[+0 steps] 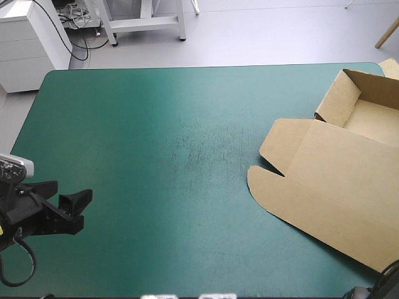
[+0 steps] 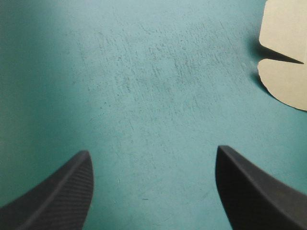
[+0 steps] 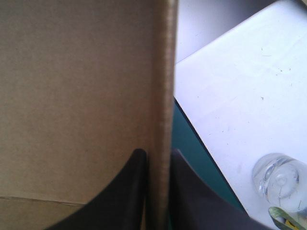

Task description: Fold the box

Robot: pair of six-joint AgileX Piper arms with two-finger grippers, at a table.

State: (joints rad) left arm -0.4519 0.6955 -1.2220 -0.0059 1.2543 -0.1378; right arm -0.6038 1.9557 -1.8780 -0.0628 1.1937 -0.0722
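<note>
Only the right wrist view shows what the right hand (image 3: 158,152) grips. Its two black fingers (image 3: 129,191) are pinched almost together on a thin standing edge of the brown cardboard box (image 3: 72,96). The board fills one side of that view, flat and dull, and its cut edge looks rough. A thin strip of the teal-green table (image 3: 184,143) shows beside it.

From above, the right hand is almost out of sight at the near right corner, but most of the box (image 1: 336,180) can be seen. It lies on the right side of the table (image 1: 156,124) and reaches its right edge. Its far part has short walls standing up like a tray, near the far right corner. Its near part is a big flat sheet with rounded flaps pointing toward the middle of the table.

The left hand (image 1: 84,210) is near the table's near left corner, well apart from the box. In its own view its curved fingers stand wide apart with nothing between them, only bare table with pale scratches. One finger has a fine woven look. Two rounded flaps of the box (image 2: 285,28) peek in far ahead of it, off to one side.
</note>
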